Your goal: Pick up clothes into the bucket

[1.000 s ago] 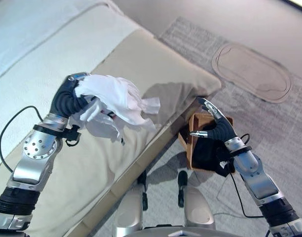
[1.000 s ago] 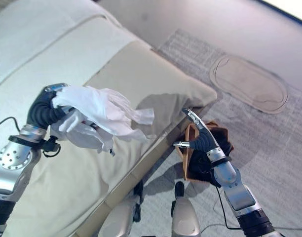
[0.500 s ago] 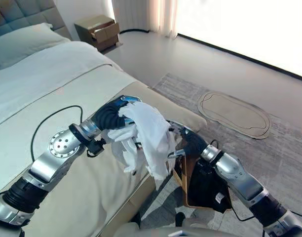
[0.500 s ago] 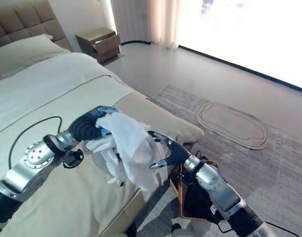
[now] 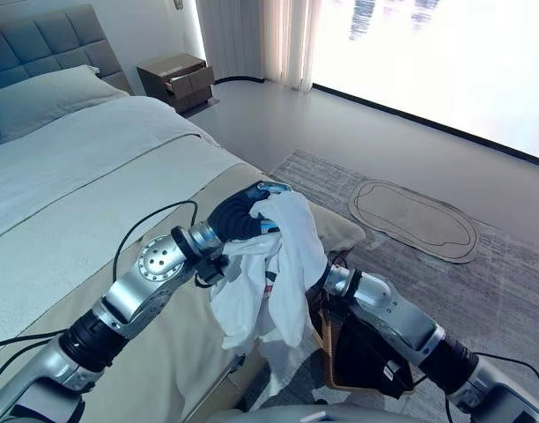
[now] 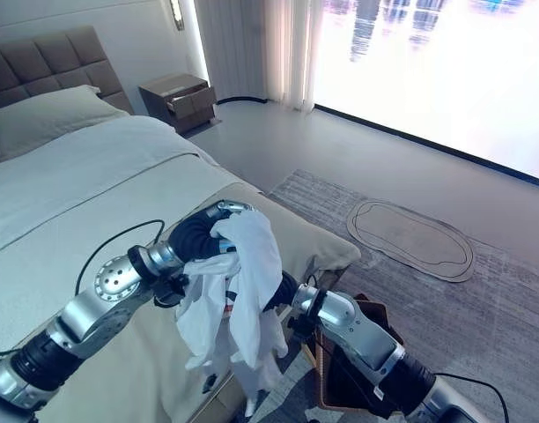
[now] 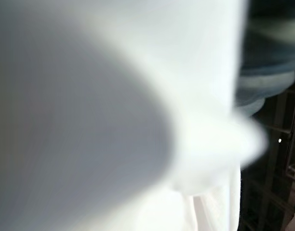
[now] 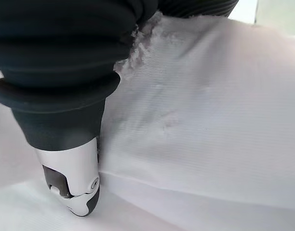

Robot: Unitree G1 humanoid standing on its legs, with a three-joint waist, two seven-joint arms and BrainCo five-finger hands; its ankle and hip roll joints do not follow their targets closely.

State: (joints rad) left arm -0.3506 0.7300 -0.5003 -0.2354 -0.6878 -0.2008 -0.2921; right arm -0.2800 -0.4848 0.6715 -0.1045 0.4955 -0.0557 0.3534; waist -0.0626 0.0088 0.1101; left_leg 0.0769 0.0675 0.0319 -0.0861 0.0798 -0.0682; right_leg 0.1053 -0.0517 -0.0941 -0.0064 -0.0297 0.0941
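Note:
A white garment (image 5: pixel 283 264) hangs in folds from my left hand (image 5: pixel 243 216), held up over the beige bed's edge. The hand's dark cover shows above the cloth and its fingers are wrapped in it. The garment's lower end dangles beside the brown wooden basket (image 5: pixel 325 339) with a dark lining, which stands on the rug by the bed. My right hand (image 6: pixel 283 291) reaches in from the basket side and is tucked behind the hanging cloth. One of its fingers (image 8: pixel 73 187) lies against the white fabric (image 8: pixel 200 120).
The bed (image 5: pixel 93 203) with a beige cover runs along the left, with a pillow (image 5: pixel 40 97) and a headboard at its far end. A nightstand (image 5: pixel 177 75) stands by the wall. A grey rug (image 5: pixel 507 282) carries an oval mat (image 5: pixel 410 216).
The camera has tilted up. My left hand has carried the garment rightwards to the bed's edge beside the basket. My right hand has risen from the basket into the cloth.

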